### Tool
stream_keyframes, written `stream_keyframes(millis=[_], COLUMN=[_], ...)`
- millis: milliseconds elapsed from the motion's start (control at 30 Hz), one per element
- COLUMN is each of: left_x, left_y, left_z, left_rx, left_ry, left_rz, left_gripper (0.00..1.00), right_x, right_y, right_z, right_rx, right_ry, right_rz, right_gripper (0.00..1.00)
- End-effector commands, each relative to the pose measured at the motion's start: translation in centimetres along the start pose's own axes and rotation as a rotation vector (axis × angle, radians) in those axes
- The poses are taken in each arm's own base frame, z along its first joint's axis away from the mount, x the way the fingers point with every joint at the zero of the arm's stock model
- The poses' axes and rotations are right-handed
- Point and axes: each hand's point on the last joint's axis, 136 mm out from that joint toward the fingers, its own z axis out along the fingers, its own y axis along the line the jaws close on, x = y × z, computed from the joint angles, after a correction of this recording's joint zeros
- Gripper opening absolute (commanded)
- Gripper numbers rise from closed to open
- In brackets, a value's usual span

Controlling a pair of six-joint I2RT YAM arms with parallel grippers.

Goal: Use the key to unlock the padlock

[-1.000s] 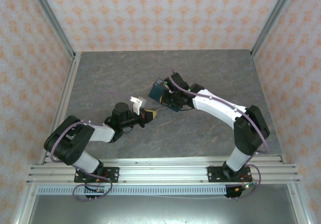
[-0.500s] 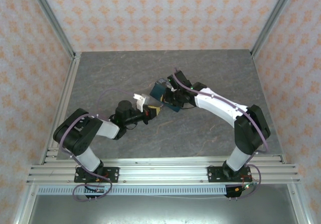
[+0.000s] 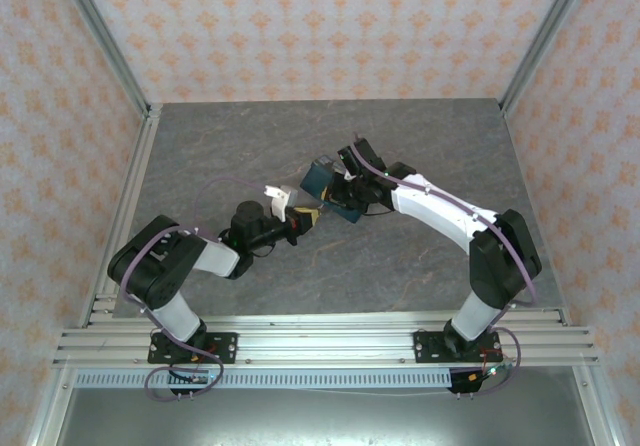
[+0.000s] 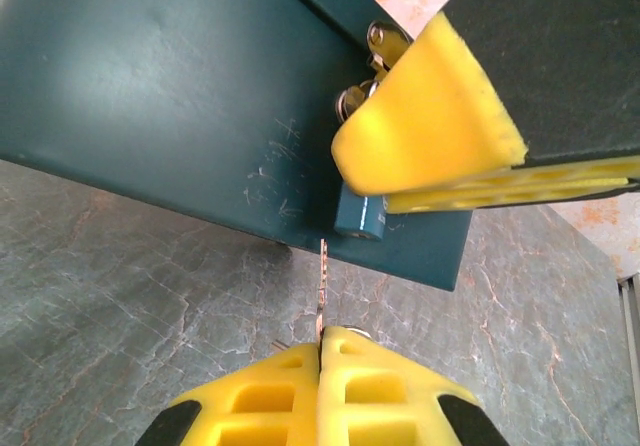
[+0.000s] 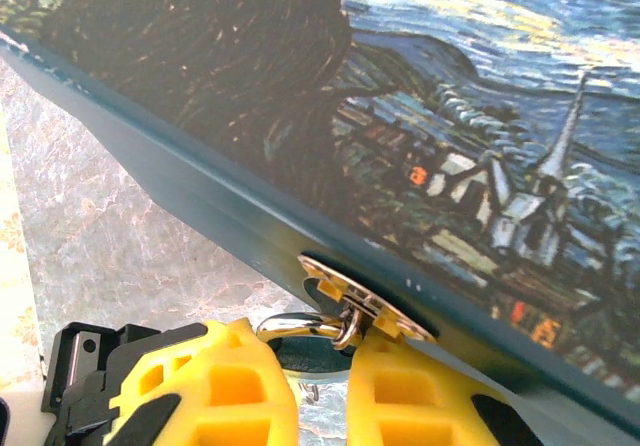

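Left wrist: the padlock [image 4: 358,216] is dark teal; the key [image 4: 321,286] thin, serrated.

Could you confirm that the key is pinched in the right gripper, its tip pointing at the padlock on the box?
Not quite: the left wrist view shows the key pinched in the left gripper instead. The rest holds: its tip points at the padlock on the box.

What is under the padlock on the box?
The key, pinched in the left tool, points up toward the padlock from just below. The right tool covers its top.
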Motion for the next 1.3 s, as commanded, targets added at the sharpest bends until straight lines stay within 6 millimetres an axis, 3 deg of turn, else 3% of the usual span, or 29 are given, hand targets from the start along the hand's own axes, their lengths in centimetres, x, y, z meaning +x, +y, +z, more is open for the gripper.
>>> stream_keyframes(millis=[0,767,1267], left_x=[-1.6,0.1,-0.8], left_y=[-0.8,-0.8,-1.6], left_z=[-0.3,-0.2,0.2], left_rx=[-0.002,-0.021,0.035], left_ry=[-0.059,-0.020,-0.058], left_rz=[0.062,0.090,0.056], left_gripper=[0.00,0.00,0.00], right_x=[-0.7,-1.0,-0.9], right_y=[1.2,1.0,0.9], right_z=[-1.4,-1.5,-1.6], right_rx=[-0.058,-0.064,-0.077], right_ry=[-0.039,-0.042,-0.036], right_rz=[0.004,0.025,0.036], right_gripper=[0.00,0.00,0.00])
